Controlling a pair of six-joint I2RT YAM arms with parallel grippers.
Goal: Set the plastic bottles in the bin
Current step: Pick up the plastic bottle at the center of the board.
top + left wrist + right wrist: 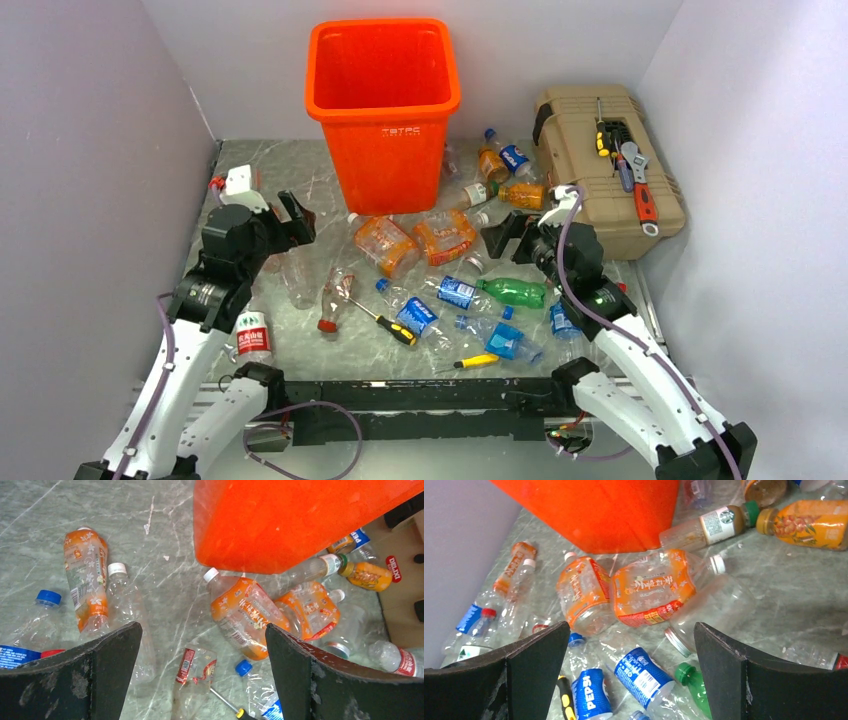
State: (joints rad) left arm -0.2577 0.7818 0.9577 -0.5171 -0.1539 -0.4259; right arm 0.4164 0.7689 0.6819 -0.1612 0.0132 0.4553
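Here, farthest in front of the bin [383,100], at the near side of the table [300,170], lies a yellow-handled screwdriver [478,361], and just beside it a crushed blue bottle [508,340]. Front-left of the bin and well apart from it lies a clear bottle with a red and white label [253,336]. A little closer to the bin are a green bottle [515,292], a blue-label bottle [458,292] and a second screwdriver [398,331].

The left gripper [297,218] hangs front-left of the bin, its fingers [100,675] spread wide and grasping nothing. The right gripper [503,238] hangs front-right of the bin, also released, with nothing held by its fingers [744,680].

Between the two grippers, just in front of the bin, two orange-label bottles [385,245] lie close side by side. More plastic bottles [505,160] are scattered to the right of the bin, near its base. All bottles that I can see are on the table, outside the bin.

The bin itself stands upright at the far side, and a tan toolbox [600,170] with tools on its lid stands to the right of the bin
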